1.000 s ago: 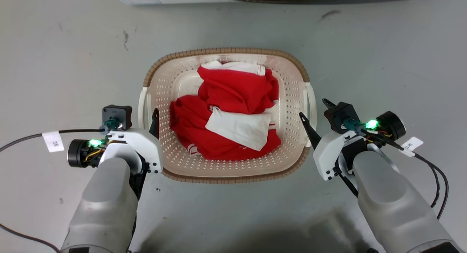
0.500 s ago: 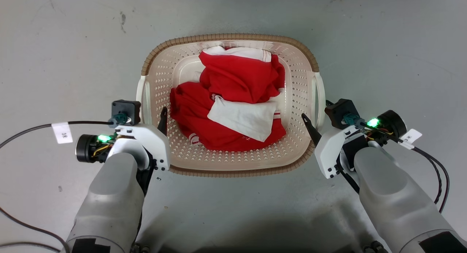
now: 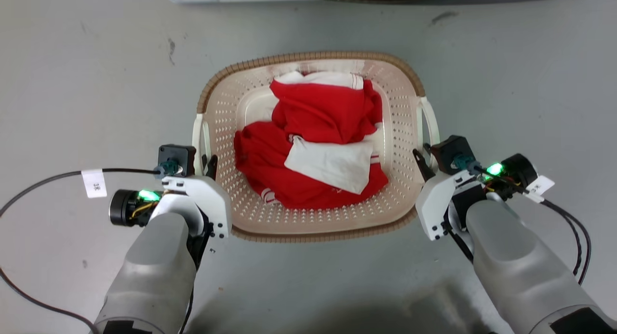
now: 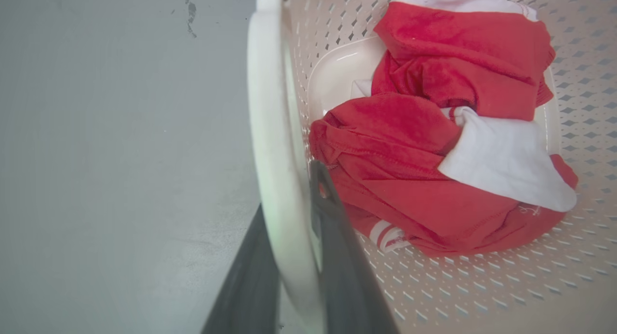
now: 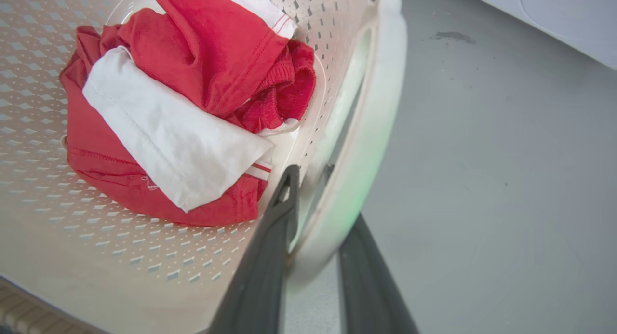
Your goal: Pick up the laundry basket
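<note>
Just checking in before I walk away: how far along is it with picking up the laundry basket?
Done: the left gripper straddles the left handle of the laundry basket, and the right gripper straddles the right handle, fingers apparently closed on each. In hand: securing both grips. Left: the lift; I cannot tell whether the basket is off the floor. The red and white clothes sit inside.

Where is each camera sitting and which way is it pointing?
Head view: on the head, facing down at the cream-white perforated plastic basket on grey floor; pale forearms, left hand and right hand show.
Left wrist view: on the left wrist, looking along dark fingers closed on the white left handle.
Right wrist view: mirrored, fingers on the white right handle.
All share the red-and-white clothes.
</note>
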{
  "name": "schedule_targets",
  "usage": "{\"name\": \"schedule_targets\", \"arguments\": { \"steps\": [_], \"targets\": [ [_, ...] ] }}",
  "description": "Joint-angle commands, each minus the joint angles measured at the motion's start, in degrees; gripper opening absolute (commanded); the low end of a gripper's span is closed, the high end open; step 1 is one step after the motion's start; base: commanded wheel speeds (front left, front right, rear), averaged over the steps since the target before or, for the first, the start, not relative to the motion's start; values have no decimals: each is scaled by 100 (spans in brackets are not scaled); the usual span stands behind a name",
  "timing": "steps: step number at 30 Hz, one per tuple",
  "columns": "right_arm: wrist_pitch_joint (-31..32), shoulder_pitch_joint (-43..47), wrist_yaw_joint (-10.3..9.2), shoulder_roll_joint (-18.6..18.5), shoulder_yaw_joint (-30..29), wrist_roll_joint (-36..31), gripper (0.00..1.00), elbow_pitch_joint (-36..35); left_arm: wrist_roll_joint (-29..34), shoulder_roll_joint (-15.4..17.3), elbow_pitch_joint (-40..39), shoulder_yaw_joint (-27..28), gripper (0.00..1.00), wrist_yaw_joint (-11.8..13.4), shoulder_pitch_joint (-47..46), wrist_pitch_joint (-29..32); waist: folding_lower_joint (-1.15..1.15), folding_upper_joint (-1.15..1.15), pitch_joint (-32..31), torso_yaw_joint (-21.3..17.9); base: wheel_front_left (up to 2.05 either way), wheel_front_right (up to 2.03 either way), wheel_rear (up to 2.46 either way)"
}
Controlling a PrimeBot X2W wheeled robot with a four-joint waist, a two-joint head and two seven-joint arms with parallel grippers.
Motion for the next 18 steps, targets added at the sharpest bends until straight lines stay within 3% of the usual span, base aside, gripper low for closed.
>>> {"name": "schedule_targets", "arguments": {
  "steps": [1, 18],
  "targets": [
    [-28, 113, 26, 16, 129, 62, 0, 10, -7, 36, 35, -57, 0, -12, 107, -16, -1, 0, -263, -39, 0, 0, 0],
    [321, 690, 44, 41, 1334, 1347, 0, 110, -449, -64, 185, -558, 0, -25, 786, 419, -1, 0, -2053, -361, 0, 0, 0]
  ]
}}
